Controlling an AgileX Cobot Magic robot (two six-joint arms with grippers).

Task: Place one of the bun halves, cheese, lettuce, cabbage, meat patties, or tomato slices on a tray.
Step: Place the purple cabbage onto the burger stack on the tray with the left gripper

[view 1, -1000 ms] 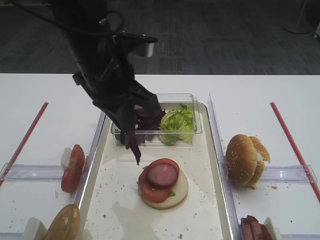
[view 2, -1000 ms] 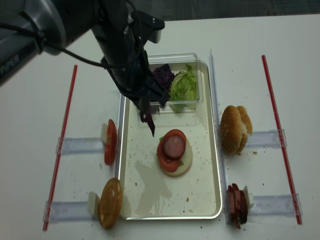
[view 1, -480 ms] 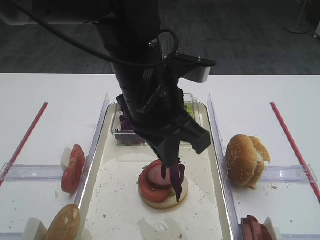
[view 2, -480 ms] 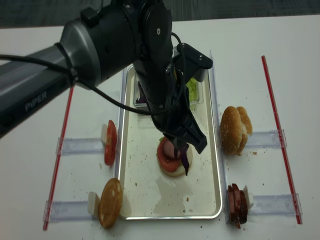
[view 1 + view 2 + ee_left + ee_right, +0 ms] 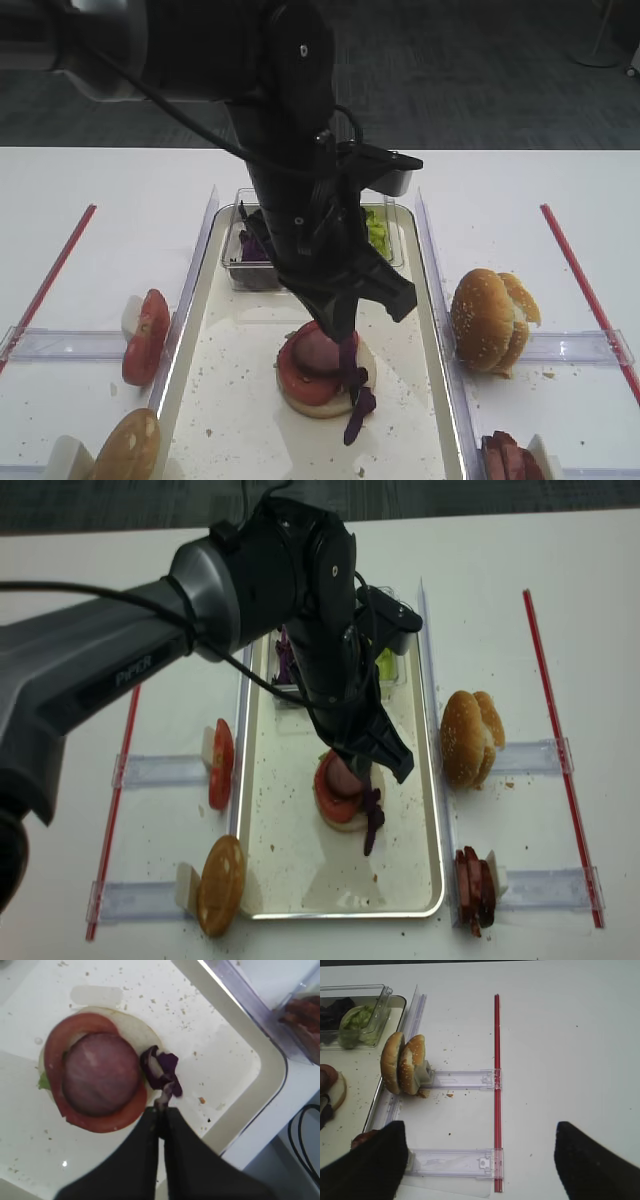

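Note:
My left gripper (image 5: 162, 1110) is shut on the top of a dark purple cabbage strip (image 5: 161, 1070). The strip (image 5: 352, 405) hangs down at the right edge of a stack on the cream tray (image 5: 235, 385), and its curled lower end lies against the tray floor. The stack is a pale bun half (image 5: 135, 1030), a tomato slice (image 5: 57, 1050) and a meat patty (image 5: 100, 1080) on top. From above, the left gripper (image 5: 372, 778) is over the stack's right side. My right gripper (image 5: 480, 1160) stands open over the bare table, right of the tray.
A clear box (image 5: 385, 235) with lettuce (image 5: 360, 1017) and more cabbage sits at the tray's far end. Two bun halves (image 5: 490, 320) stand right of the tray and meat slices (image 5: 472, 885) lie near its front right. Tomato slices (image 5: 145, 335) and a bun half (image 5: 125, 450) are on the left. Red strips (image 5: 496, 1085) mark both sides.
The left arm has swung from the clear box to the stack with the cabbage strip. It then came lower, so the strip's end now lies on the tray beside the stack.

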